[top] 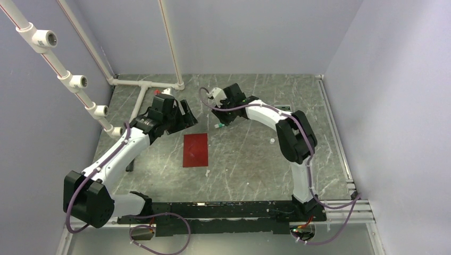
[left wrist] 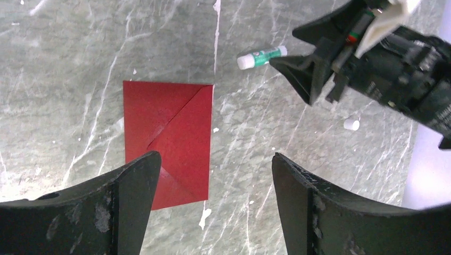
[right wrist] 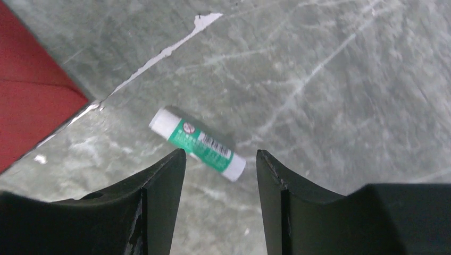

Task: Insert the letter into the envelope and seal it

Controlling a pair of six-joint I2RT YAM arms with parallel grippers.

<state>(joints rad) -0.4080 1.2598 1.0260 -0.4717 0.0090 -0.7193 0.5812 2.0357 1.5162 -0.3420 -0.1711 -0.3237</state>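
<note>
**Top view.** The envelope (top: 195, 150) lies flat at the centre of the frame on the table (top: 250, 164), a grey-green marble-pattern surface with pale veins. No writing shows on it. The left gripper (top: 186, 114) hangs just above and left of it, jaws apart. The right gripper (top: 220, 118) is at upper centre, over a glue stick (top: 217, 126). A small white cap (top: 272, 141) lies right of centre. The walls are plain pale lilac. A white pipe frame (top: 80, 82) runs down the upper left.

**Left wrist view.** The envelope (left wrist: 167, 143) sits left of centre with its flap folded shut and diagonal seams visible. The left gripper (left wrist: 215, 159) stands wide open and holds nothing; its left finger (left wrist: 127, 202) hides the envelope's lower left corner. The glue stick (left wrist: 260, 56) lies at upper centre, green band toward the right gripper (left wrist: 298, 79) at upper right. The cap (left wrist: 351, 124) lies at right, well apart from the stick.

**Right wrist view.** The glue stick (right wrist: 198, 143) lies on the table at centre, uncapped. Its green label carries a barcode and a small red circle mark; the print is too small to read. The right gripper (right wrist: 220, 154) has its jaws apart, not clamped on the stick. A corner of the envelope (right wrist: 26, 90) fills the left edge.
</note>
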